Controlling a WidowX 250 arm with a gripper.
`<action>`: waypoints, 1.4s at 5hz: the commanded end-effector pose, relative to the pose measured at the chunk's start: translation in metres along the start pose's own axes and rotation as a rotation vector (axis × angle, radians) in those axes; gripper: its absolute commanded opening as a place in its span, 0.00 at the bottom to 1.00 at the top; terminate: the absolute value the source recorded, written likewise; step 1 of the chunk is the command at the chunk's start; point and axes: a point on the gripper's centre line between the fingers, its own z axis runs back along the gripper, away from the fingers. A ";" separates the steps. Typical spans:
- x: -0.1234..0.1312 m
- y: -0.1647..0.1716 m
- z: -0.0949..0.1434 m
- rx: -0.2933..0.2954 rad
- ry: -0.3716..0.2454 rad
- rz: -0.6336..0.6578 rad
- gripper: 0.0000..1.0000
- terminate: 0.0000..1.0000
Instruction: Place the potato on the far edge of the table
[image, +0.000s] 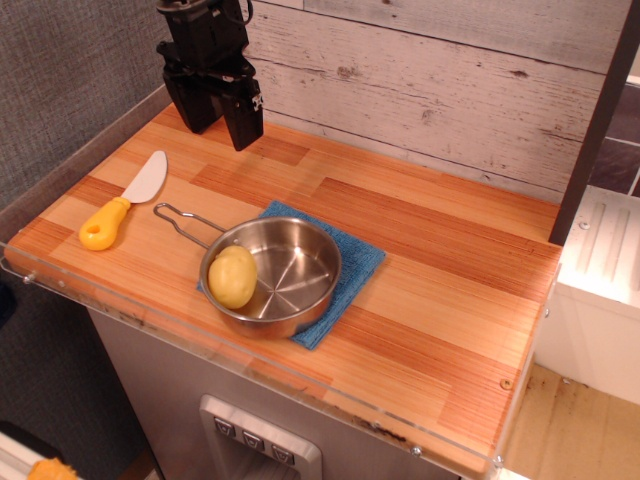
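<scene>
The pale yellow potato (233, 276) lies inside the steel pan (290, 265), against its left wall. The pan stands on a blue cloth (355, 268) near the front middle of the striped wood table (440, 300). My black gripper (218, 112) hangs over the table's far left corner, well behind and left of the pan. Its two fingers (243, 118) point down with a gap between them and hold nothing.
A knife with a yellow handle (108, 222) and white blade lies on the table's left side. A whitewashed plank wall (430, 80) runs along the far edge. A dark post (595, 130) stands at the right. A clear plastic rim (250, 370) lines the front edge.
</scene>
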 end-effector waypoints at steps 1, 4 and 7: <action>0.000 0.000 0.000 0.000 0.000 0.000 1.00 0.00; -0.028 -0.068 0.030 -0.025 -0.103 -0.087 1.00 0.00; -0.068 -0.103 0.016 0.015 0.003 -0.136 1.00 0.00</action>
